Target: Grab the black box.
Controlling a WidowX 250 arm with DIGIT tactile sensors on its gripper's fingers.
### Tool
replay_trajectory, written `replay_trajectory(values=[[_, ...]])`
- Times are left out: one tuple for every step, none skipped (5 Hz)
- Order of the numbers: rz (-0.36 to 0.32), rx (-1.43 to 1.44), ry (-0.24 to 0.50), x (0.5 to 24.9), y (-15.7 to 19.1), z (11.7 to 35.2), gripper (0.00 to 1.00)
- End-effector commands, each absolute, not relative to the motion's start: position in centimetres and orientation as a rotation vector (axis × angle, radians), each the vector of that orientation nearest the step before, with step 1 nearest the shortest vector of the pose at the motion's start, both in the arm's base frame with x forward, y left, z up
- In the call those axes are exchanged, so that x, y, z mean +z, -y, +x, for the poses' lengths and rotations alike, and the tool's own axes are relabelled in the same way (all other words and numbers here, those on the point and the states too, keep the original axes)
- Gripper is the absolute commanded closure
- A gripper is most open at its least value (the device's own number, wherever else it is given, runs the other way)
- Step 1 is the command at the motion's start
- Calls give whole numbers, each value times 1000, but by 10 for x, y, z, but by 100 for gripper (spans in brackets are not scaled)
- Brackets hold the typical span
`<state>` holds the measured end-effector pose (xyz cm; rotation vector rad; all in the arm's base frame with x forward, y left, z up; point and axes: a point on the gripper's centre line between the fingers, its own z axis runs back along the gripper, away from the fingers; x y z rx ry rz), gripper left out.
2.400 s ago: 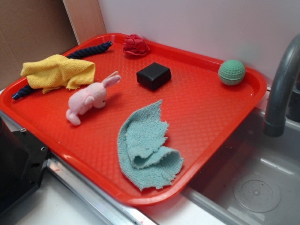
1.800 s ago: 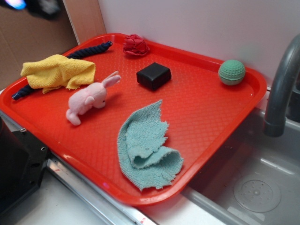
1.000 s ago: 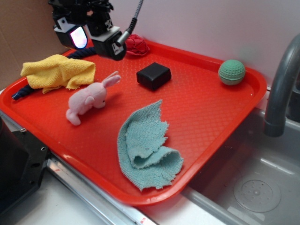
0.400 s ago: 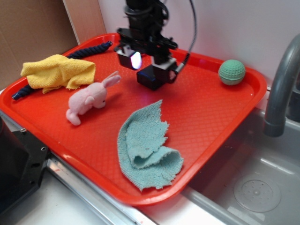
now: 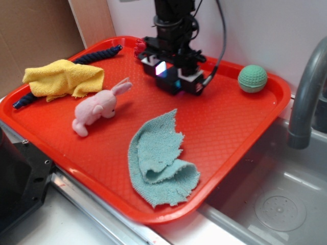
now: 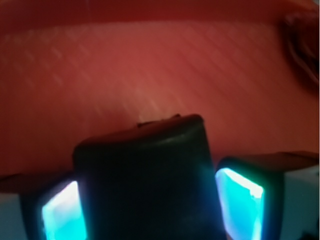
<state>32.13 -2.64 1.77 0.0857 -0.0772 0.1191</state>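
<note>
Ext. view: arm comes down from top centre of frame, pincer [image 5: 171, 81] low over the red tray [image 5: 230, 122], upper-middle of pic. The black box [image 5: 170, 83] sits right under/between the fingers, mostly hidden by the pincer body; only a dark bit shows below the lit cyan pads.

Wrist view: black box [image 6: 145, 185] fills lower centre of frame, rounded top edge, w/ a glowing cyan pad either side, left pad [image 6: 62, 215] at lower left, right pad [image 6: 240, 200] at lower right. So the fingers straddle the box, one per side. Left pad looks tight up against the box; a thin dark gap seems to show on the right side, but pic is blurry. Can't tell whether the pincer is actually squeezing the box or only bracketing it. Red tray floor behind, upper part of frame.

Other stuff on tray, ext. view:
- green ball [image 5: 252, 78], upper right, near tray rim, well apart from the pincer.
- pink plush bunny [image 5: 97, 108], left of centre.
- yellow cloth [image 5: 64, 78], upper left, lying over a dark blue rope [image 5: 97, 55].
- teal cloth [image 5: 158, 161], crumpled, lower centre.
- red crumpled thing [image 5: 139, 47] at top, partly behind the arm.

Grey faucet [image 5: 306, 97] at right edge, sink [image 5: 276, 204] at lower right.
</note>
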Motion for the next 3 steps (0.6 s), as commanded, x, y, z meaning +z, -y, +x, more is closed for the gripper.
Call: replay_trajectory(values=[[45, 152, 36, 13, 15, 309, 100], [-30, 175, 157, 61, 10, 260, 100], [-101, 215, 158, 110, 7, 226, 100]])
